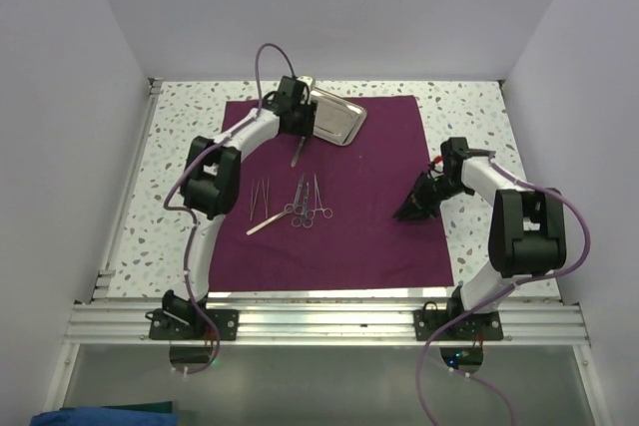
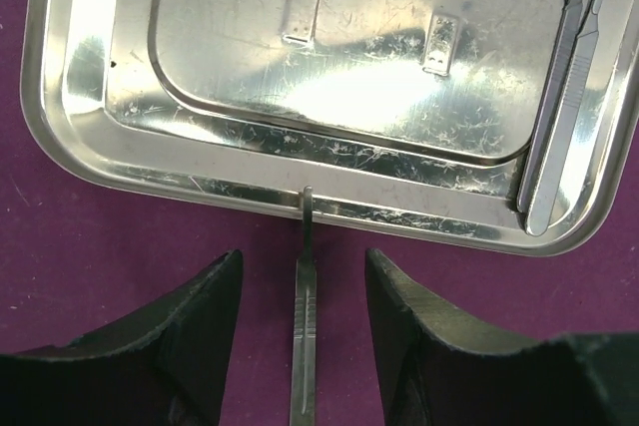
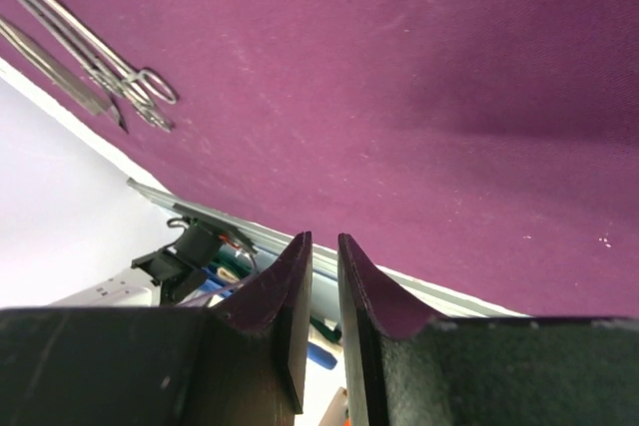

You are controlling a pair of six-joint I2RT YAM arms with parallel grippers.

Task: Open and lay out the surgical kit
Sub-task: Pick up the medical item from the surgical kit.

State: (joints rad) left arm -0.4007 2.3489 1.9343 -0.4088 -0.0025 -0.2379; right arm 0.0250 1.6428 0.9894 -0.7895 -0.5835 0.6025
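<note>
The plum cloth wrap (image 1: pixel 379 236) lies spread flat on the table. The steel tray (image 1: pixel 337 115) sits at its far middle. In the left wrist view the tray (image 2: pixel 90 77) holds two slim steel handles (image 2: pixel 569 97) along its right side. My left gripper (image 2: pixel 303 256) is open just in front of the tray. A thin steel handle (image 2: pixel 304 336) lies on the cloth between its fingers, untouched, with its tip on the tray's rim. Tweezers (image 1: pixel 263 197) and several scissors and forceps (image 1: pixel 307 205) lie mid-cloth. My right gripper (image 3: pixel 321 238) is shut and empty above the cloth's right part.
The speckled table (image 1: pixel 180 147) shows around the cloth. An aluminium rail (image 1: pixel 319 318) runs along the near edge by the arm bases. White walls close in the left, right and back. The scissors' ring handles (image 3: pixel 150 97) show in the right wrist view.
</note>
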